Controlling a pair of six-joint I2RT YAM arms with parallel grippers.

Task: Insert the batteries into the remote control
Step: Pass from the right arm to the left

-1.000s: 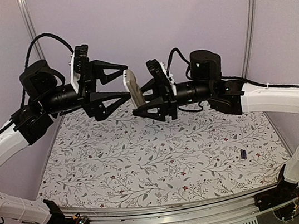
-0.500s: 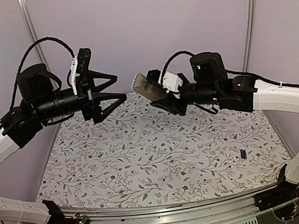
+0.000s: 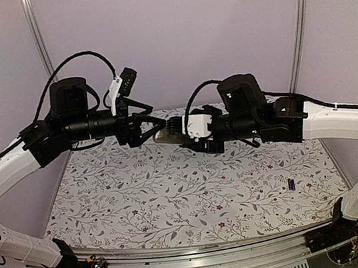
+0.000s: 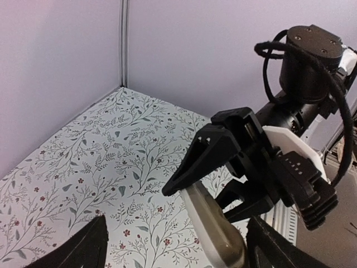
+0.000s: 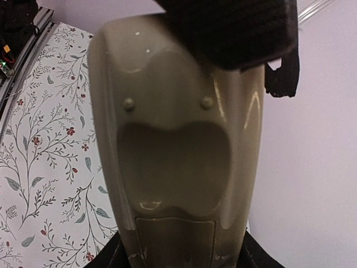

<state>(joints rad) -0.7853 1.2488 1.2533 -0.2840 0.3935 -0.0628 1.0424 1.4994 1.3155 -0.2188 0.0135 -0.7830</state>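
My right gripper [image 3: 176, 133] is shut on the remote control [image 3: 165, 134], holding it in the air over the back of the table. The right wrist view is filled by the remote's tan back [image 5: 173, 111] with its dark recess, my right gripper [image 5: 178, 261] clamping its lower end. My left gripper [image 3: 150, 127] stands open at the remote's free end. In the left wrist view the remote [image 4: 215, 230] reaches in between my left gripper's [image 4: 178, 254] spread fingers, close to the right-hand one. Two small dark batteries lie side by side on the table at the right.
The floral tablecloth [image 3: 175, 195] covers the table. Lilac walls close in the back and sides, with metal posts [image 3: 35, 34] at the back corners. A metal rail [image 3: 199, 266] runs along the near edge between the arm bases.
My right gripper has lowered and turned the remote toward the left. My left gripper backed off from it, then swung right and down to its free end.
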